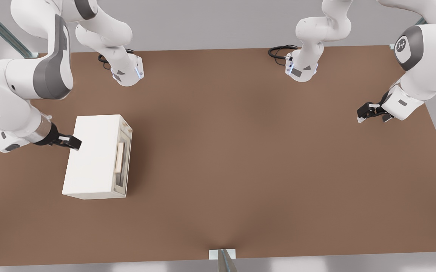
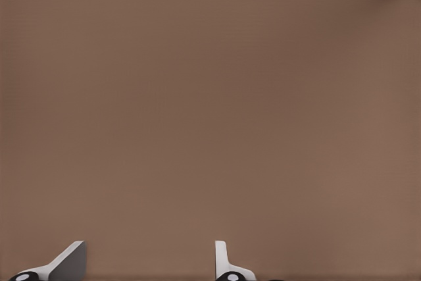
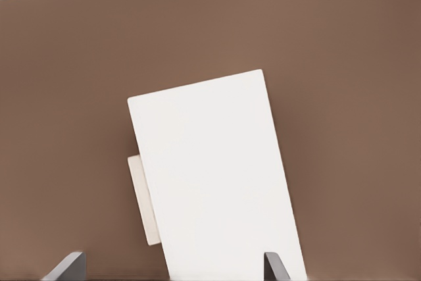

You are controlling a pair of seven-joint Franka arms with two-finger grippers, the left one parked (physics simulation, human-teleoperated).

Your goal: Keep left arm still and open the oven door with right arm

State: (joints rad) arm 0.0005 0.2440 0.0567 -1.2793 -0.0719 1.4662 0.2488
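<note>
On the brown table [image 1: 240, 151], toward the front view's left, sits the oven [image 1: 93, 155], cream-white box, its front facing the front view's right. The oven door [image 1: 122, 158] looks shut against the face, pale bar handle [image 1: 119, 157] on it. The right arm [image 1: 17, 94] reaches in from the front view's left; its gripper [image 1: 72, 142] hovers over the oven's rear top edge, fingers [image 3: 66, 269] spread apart, holding nothing. In the right wrist view the oven top [image 3: 217, 176] fills only the right half of the space between the 2 fingertips.
</note>
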